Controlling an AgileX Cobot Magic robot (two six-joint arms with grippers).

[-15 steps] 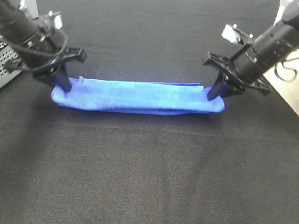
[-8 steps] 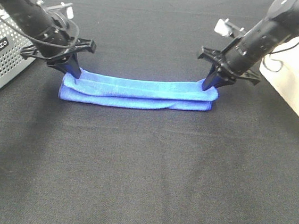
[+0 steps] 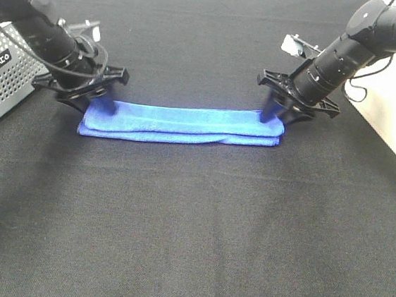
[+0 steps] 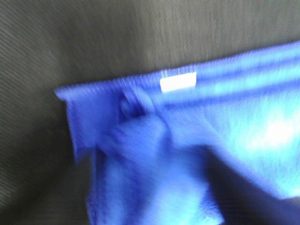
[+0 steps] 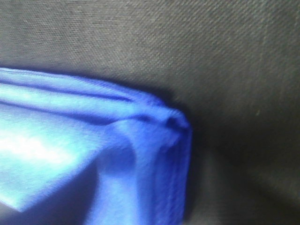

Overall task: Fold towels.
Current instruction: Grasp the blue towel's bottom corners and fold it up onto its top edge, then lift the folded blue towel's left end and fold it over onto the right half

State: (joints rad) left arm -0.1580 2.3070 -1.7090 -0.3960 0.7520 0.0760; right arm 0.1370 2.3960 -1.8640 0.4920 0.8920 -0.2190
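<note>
Towel (image 3: pixel 183 122) is down on the black counter (image 3: pixel 189 233), folded into a long narrow strip running left-right, a bit back of centre. Layers are visible along the near edge.

Left end effector (image 3: pixel 107 105) sits at the strip's left end, tips down on the cloth. Right end effector (image 3: pixel 276 115) is at the right end, also in contact with the cloth. Both arms come in angled from the outer rear corners.

Left wrist view is blurry. The towel (image 4: pixel 187 140) fills most of it, with the corner bunched up toward the lens and a small white label (image 4: pixel 177 81) on the edge. The fingers are dark blurs at the lower left and lower right.

Right wrist view shows the towel (image 5: pixel 70 154) corner with stacked folds and a ridge of cloth rising toward the lens. The fingers are dark blurs there too.

Grip state: both are partly open and still opening. The fingers show apart in both wrist views, but from the high camera the tips are too small and dark to read as clenched or released.

A grey perforated box (image 3: pixel 0 78) sits at the counter's left edge, and a white surface (image 3: pixel 392 119) lies off the right edge.
</note>
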